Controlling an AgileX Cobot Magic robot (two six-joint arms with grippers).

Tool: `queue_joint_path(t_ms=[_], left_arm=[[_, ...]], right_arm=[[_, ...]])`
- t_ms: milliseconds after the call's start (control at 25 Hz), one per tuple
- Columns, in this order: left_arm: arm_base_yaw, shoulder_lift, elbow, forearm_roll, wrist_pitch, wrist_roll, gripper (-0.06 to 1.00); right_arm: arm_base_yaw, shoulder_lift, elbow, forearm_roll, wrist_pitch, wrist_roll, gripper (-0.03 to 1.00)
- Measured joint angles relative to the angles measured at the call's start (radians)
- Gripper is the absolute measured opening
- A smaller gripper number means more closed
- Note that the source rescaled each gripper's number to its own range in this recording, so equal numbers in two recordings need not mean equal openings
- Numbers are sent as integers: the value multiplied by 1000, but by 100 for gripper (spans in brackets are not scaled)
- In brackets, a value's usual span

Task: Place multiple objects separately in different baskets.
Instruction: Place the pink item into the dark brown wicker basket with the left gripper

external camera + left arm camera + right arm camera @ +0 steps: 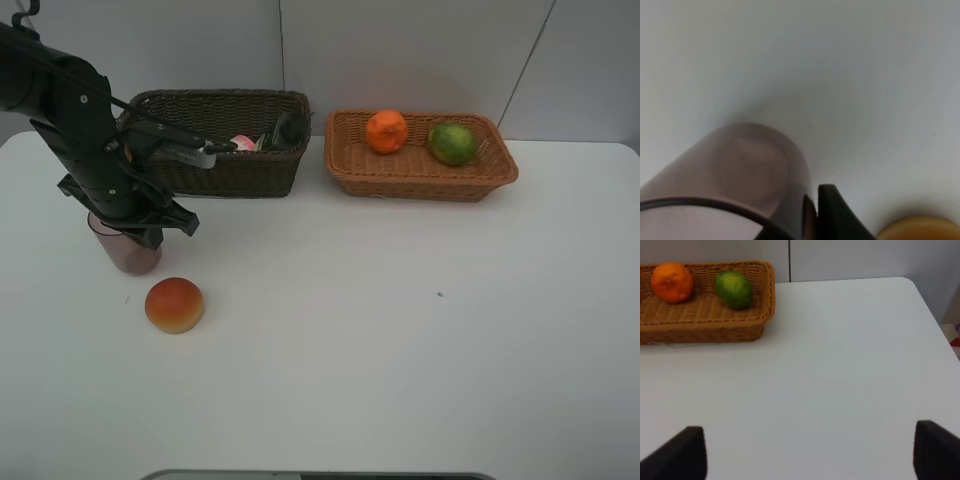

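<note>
Purple cup (pixel 125 250): translucent and upright at the left of the table, out in front of the dark basket and outside both baskets; the left wrist view looks down through its open mouth (pixel 750 170) to its round bottom.
Left gripper (pixel 140 225): comes down on the cup from above, jaws clamped on the cup's rim, the wall pinched between an inner finger and an outer black finger (pixel 837 215).
Red-orange fruit (pixel 174 305): lies on the table just beside the cup, on its near side, not touching it; its edge shows in the left wrist view (pixel 920 231).
Dark brown basket (pixel 220 175): stands behind the cup near the back wall; a pink bottle (pixel 243 143) and a dark object (pixel 284 128) lie inside, partly hidden by the rim.
Light tan basket (pixel 420 182): shallower, just right of the dark one, a small gap between them.
Orange (pixel 386 131): in the tan basket, toward its left end.
Lime (pixel 453 143): in the same basket, right of the orange, apart from it.
Right gripper (pixel 810 432): seen only in its own wrist view, jaws wide apart and holding nothing, over bare table well away from the tan basket (pixel 705 330).
Table (pixel 400 350): white.
</note>
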Motion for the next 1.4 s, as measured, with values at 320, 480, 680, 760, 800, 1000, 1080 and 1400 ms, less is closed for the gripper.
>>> queue_joint_path(t_ms=[320, 480, 680, 760, 800, 1000, 1080, 1400], left_arm=[[0, -1, -44, 0, 88, 0, 0], [0, -31, -97, 0, 146, 0, 0], [0, -92, -183, 0, 219, 0, 0], [0, -112, -224, 0, 226, 0, 0], [0, -120, -250, 0, 227, 0, 0], [0, -125, -365, 0, 205, -1, 0], [1, -125, -392, 7, 165, -13, 0], [26, -96, -406, 45, -91, -109, 0]], right_arm=[[0, 0, 0, 0, 0, 0, 79], [0, 0, 0, 0, 0, 0, 79], [0, 0, 0, 0, 0, 0, 79], [0, 0, 0, 0, 0, 0, 79], [0, 0, 0, 0, 0, 0, 79], [0, 0, 0, 0, 0, 0, 79], [0, 0, 0, 0, 0, 0, 79], [0, 0, 0, 0, 0, 0, 78]])
